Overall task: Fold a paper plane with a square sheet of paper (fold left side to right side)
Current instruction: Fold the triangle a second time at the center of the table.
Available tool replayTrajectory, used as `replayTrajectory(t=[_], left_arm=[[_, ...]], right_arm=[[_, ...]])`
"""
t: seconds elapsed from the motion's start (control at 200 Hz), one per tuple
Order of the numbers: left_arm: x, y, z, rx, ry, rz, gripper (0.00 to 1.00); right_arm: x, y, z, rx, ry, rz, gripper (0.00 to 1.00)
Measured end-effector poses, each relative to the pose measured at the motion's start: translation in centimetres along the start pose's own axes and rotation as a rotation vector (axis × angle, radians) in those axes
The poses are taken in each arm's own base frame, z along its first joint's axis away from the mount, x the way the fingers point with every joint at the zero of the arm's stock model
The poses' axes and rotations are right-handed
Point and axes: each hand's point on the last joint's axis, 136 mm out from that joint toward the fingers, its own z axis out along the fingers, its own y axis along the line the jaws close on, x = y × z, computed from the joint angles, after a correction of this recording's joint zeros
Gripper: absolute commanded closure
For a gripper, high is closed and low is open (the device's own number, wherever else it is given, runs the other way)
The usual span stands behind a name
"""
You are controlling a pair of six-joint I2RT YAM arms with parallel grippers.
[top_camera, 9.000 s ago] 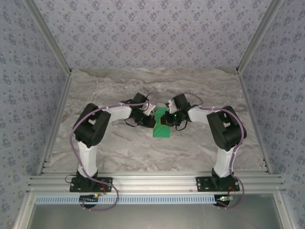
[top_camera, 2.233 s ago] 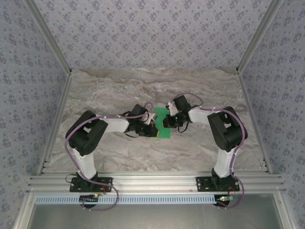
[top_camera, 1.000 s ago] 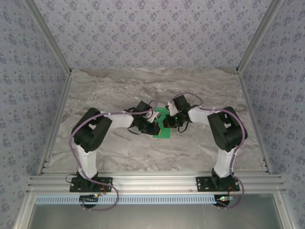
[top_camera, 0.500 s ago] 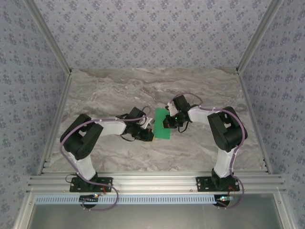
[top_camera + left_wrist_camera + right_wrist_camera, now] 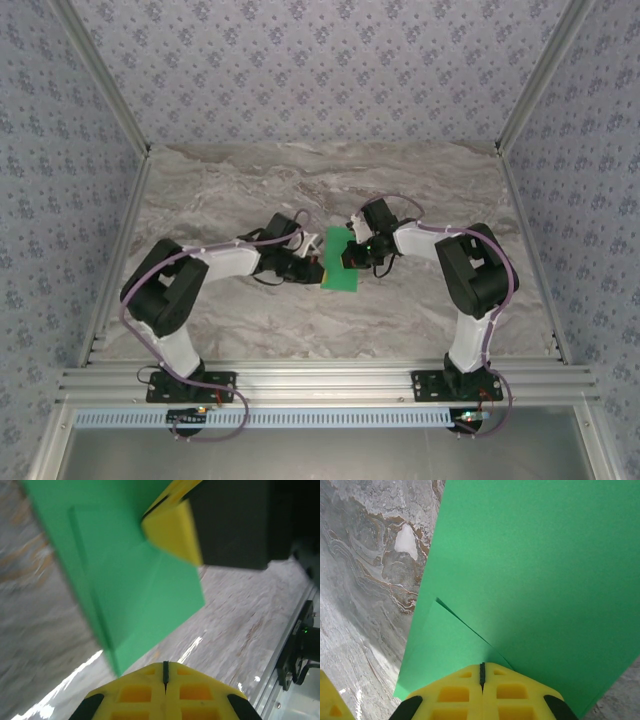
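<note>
The square sheet of paper [image 5: 338,278] lies flat mid-table as a bright green folded rectangle, taller than wide, with overlapping layers [image 5: 135,580] and a slanted flap [image 5: 450,650]. My right gripper [image 5: 350,258] is shut and rests tip-down on the sheet's upper right part; in the right wrist view its closed jaws [image 5: 481,670] sit on the green surface. My left gripper [image 5: 317,270] is shut with nothing in it, at the sheet's left edge. In the left wrist view its closed tips [image 5: 165,672] hover just off the paper's near corner, facing the right gripper's yellow finger [image 5: 175,530].
The marble tabletop [image 5: 240,190] stretches bare around the paper. Aluminium frame rails [image 5: 320,382] run along the near edge and patterned walls close in the sides. Both arm bases [image 5: 190,382] stand at the front.
The left gripper rose a little and moved toward the front of the paper and now sits at its left edge, its elbow swung outward. The right arm and the paper have stayed put.
</note>
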Motion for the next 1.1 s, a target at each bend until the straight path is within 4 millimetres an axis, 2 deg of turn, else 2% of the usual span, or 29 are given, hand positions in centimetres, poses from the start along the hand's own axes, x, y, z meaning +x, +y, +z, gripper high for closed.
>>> replayTrajectory(t=[0.135, 0.295, 0.49, 0.695, 0.899, 1.104], left_arm=[[-0.5, -0.1, 1.6, 0.003, 0.019, 0.011, 0.94], [0.5, 1.7, 2.8, -0.045, 0.054, -0.024, 0.96], [0.5, 2.0, 2.9, -0.054, 0.055, -0.027, 0.98], [0.5, 2.0, 2.9, -0.054, 0.055, -0.026, 1.0], [0.5, 2.0, 2.9, -0.054, 0.054, -0.025, 1.0], [0.5, 2.0, 2.9, -0.056, 0.053, -0.025, 1.0]], right_arm=[[0.0, 0.0, 0.0, 0.0, 0.001, 0.001, 0.99], [0.0, 0.2, 0.0, -0.008, 0.002, 0.001, 0.99], [0.1, 0.7, -0.7, -0.019, 0.004, 0.004, 0.99], [-0.1, 3.0, -2.3, -0.074, -0.022, -0.023, 0.99], [1.2, 4.5, -1.4, -0.102, 0.019, -0.026, 0.99], [2.1, 4.0, -0.1, -0.093, 0.06, 0.004, 0.99]])
